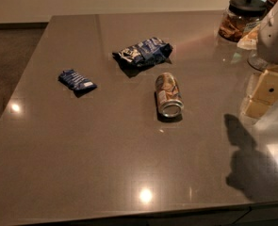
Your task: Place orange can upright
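Note:
The orange can (168, 94) lies on its side near the middle of the grey countertop (105, 159). Its label is orange-tan with white patches, and one silver end faces the front edge. My gripper (262, 100) hangs at the right edge of the view, to the right of the can and well apart from it. Its cream fingers (272, 86) stand apart with nothing between them. Its shadow falls on the countertop below it.
A large blue crinkled snack packet (143, 52) lies just behind the can. A smaller blue packet (76, 81) lies to the left. A glass jar with a black lid (240, 18) stands at the back right, next to the white arm body (277, 32).

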Action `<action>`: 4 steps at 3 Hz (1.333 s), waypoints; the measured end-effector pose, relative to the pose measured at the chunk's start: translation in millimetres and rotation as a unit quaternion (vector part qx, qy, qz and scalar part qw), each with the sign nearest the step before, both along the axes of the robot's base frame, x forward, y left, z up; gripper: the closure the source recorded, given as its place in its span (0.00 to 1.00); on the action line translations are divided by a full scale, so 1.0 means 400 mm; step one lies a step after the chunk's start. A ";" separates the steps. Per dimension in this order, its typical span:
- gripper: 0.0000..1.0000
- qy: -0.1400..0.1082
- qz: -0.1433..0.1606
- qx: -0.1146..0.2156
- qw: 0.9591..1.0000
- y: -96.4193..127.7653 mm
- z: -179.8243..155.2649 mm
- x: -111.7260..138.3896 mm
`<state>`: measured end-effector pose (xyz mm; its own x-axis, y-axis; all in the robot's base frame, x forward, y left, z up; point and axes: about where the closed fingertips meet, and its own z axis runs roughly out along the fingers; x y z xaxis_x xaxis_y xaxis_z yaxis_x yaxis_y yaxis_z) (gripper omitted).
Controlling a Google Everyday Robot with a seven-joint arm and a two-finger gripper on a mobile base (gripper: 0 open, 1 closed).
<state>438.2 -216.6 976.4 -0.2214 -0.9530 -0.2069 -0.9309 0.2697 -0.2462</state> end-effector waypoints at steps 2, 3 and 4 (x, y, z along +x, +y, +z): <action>0.00 0.019 0.003 0.002 1.000 0.064 -0.017 0.009; 0.00 0.047 -0.011 0.001 0.999 0.147 -0.047 0.030; 0.00 0.073 -0.055 0.009 0.996 0.207 -0.081 0.060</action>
